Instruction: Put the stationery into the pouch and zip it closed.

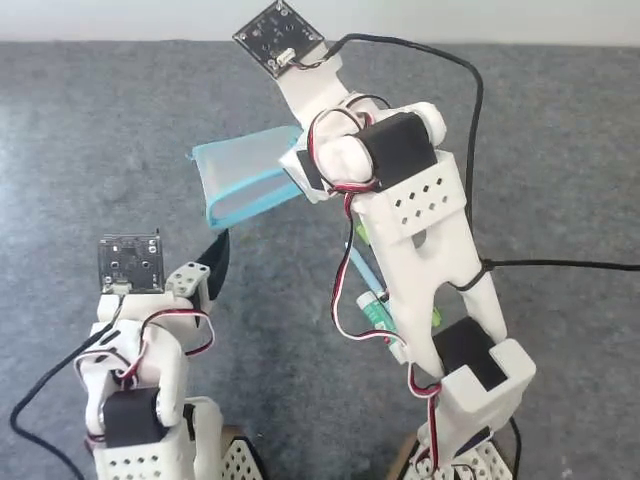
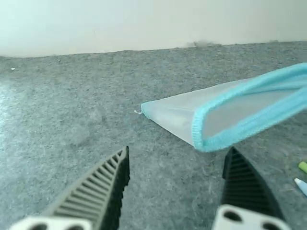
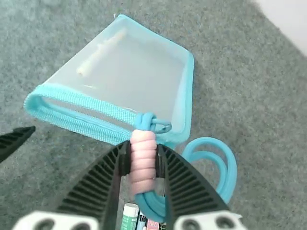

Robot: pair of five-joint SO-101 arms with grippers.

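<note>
The translucent pouch (image 1: pixel 245 170) with blue zip edging hangs above the grey mat, its mouth (image 3: pixel 76 112) gaping. My right gripper (image 3: pixel 144 155) is shut on the pink zipper pull (image 3: pixel 143 160) at the end of the zip. A blue strap loop (image 3: pixel 213 163) hangs from the same corner. My left gripper (image 2: pixel 175 187) stands open just short of the pouch (image 2: pixel 201 112), nothing between its fingers (image 2: pixel 103 189). Stationery lies under the right arm: a green-and-white stick (image 1: pixel 375 310) and a light blue pen (image 1: pixel 362 268). Their tips (image 2: pixel 302 175) show at the left wrist view's edge.
Grey felt mat (image 1: pixel 110 120) covers the table, with a pale wall (image 2: pixel 144 24) behind it. The right arm's white body (image 1: pixel 420 220) spans the middle and hides part of the stationery. Black cables (image 1: pixel 560 265) trail off to the right.
</note>
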